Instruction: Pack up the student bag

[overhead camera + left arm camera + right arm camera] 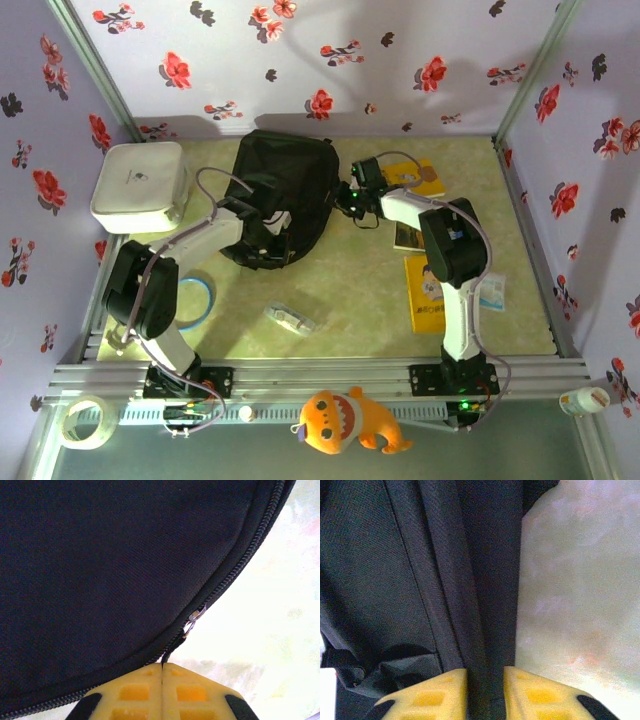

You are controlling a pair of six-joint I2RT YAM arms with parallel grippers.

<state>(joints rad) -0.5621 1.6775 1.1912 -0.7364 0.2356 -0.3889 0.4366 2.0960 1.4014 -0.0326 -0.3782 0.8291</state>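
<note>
The student bag (285, 195) lies flat toward the back of the worktop (350, 290), between a white case (140, 187) on its left and a yellow book (420, 178) on its right. The left tool (162, 666) is clenched, pinching the black tab of the zipper pull (195, 618) at the bag's curved edge. The right tool (485, 675) is partly open at the black side of the bag.

Table (350, 295), student bag (290, 180), white case (140, 187), books (424, 292)
</note>
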